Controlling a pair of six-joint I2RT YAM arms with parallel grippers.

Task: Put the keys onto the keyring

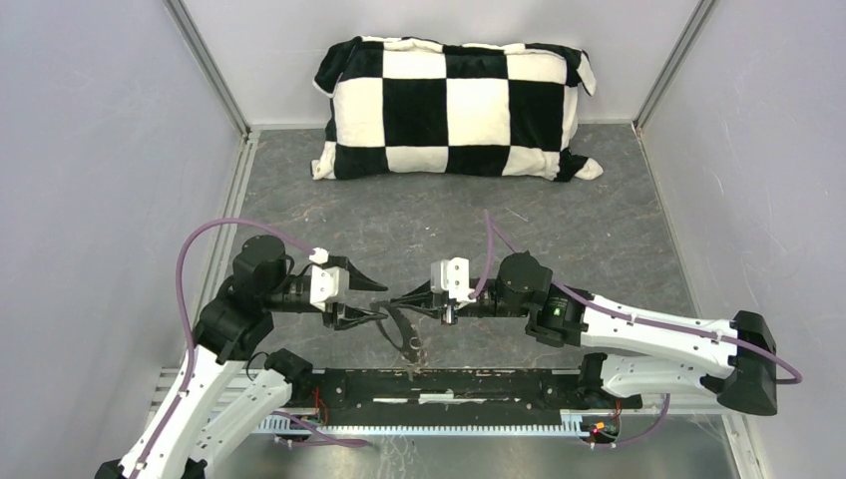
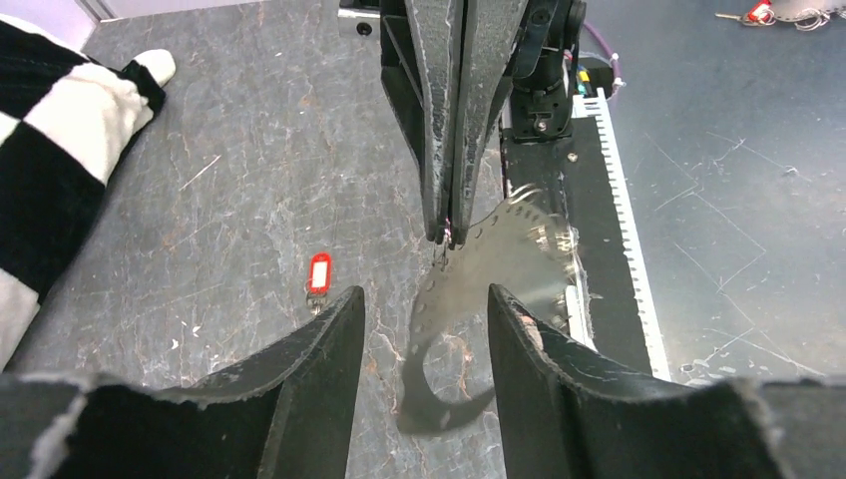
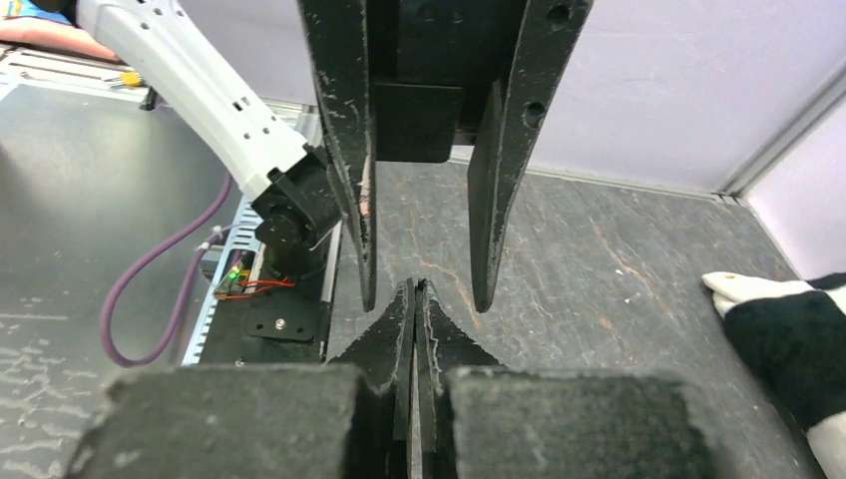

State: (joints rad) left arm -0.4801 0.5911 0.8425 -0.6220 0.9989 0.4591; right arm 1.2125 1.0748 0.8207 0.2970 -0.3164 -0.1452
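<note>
- Right gripper (image 3: 414,291): jaws fully closed and pinching the keyring (image 2: 489,254) at its top arc. The ring hangs in the air between the two arms, over the near middle of the table (image 2: 249,150).
- Left gripper (image 2: 424,294): jaws apart, holding nothing, tips either side of the hanging ring.
- Ring, as I judge it: thin flat metal band, light, slick. On a single pinch point it pivots and swings, and it shows blurred in the left wrist view. The fringe of metal bits loads one arc, so it hangs lopsided.
- Red key (image 2: 319,271): flat on the table, behind and right of the ring, well apart from both grippers.
- Black key: not visible.
- Key looks tiny, light and rigid. Grip the plastic tag by its long edges and leave the loop end free.
- Lying flat, it may skid away as the tips close.
</note>
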